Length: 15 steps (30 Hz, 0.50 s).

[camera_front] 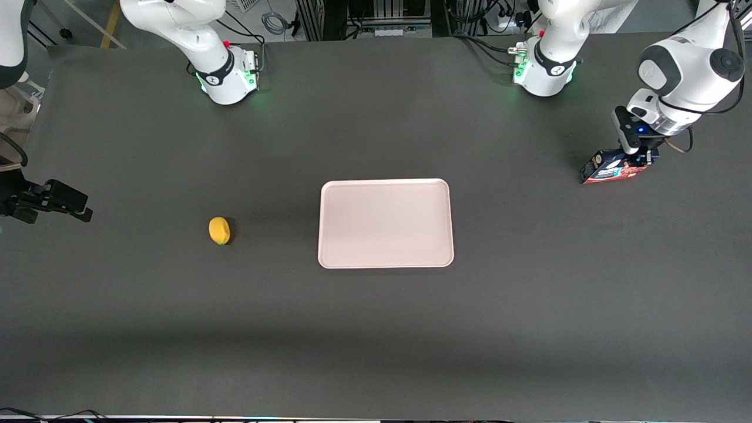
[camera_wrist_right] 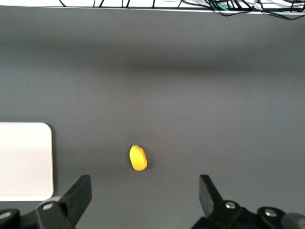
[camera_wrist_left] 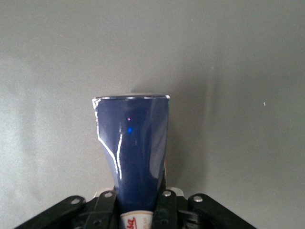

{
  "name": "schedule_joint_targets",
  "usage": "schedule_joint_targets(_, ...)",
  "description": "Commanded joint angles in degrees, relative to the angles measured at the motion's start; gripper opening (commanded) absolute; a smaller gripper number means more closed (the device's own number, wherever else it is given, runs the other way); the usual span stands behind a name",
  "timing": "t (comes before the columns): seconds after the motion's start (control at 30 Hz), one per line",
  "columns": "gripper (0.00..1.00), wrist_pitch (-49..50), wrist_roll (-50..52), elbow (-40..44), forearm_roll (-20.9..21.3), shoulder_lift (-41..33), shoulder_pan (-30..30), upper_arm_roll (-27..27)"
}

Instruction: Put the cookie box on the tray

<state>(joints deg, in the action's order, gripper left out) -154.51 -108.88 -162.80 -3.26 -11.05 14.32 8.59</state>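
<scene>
The gripper (camera_front: 644, 157) sits toward the working arm's end of the table (camera_front: 529, 323), clamped on one end of the cookie box (camera_front: 611, 167). The box juts out from between the fingers (camera_wrist_left: 164, 210) (its navy side catching the light), pointing toward the middle of the table, and in the front view it appears tilted, though whether its free end touches the table I cannot tell. The tray (camera_front: 386, 223) lies well apart from the gripper, toward the table's centre and nearer the front camera, with nothing on it.

The left wrist view alone shows the grip itself: both fingers pressed against the narrow sides of the carton, squeezing it slightly in. The front view alone shows the red-orange picture face. The right wrist view takes in a small yellow lump (camera_wrist_right: 138, 158) beside the tray's corner.
</scene>
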Motion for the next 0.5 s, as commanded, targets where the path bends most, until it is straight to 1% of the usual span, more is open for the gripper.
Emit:
schedule_joint_targets(0.0,0.26,2.98,4.02,-1.73,-0.7,-4.85,-1.4,-0.5)
schedule_joint_targets(0.13,0.26,4.92,7.62,-0.41,-0.79,-4.94,-2.28,-1.47)
schedule_joint_targets(0.3,0.26,7.46,15.35,1.43,-0.87,-5.03,-4.03,-3.31)
schedule_joint_targets(0.37,0.26,9.3,18.51,2.75,-2.18,-5.03,-5.0,-4.54)
schedule_joint_targets(0.47,0.26,13.08,21.6,6.0,-6.66,-5.03,-6.06,-7.78)
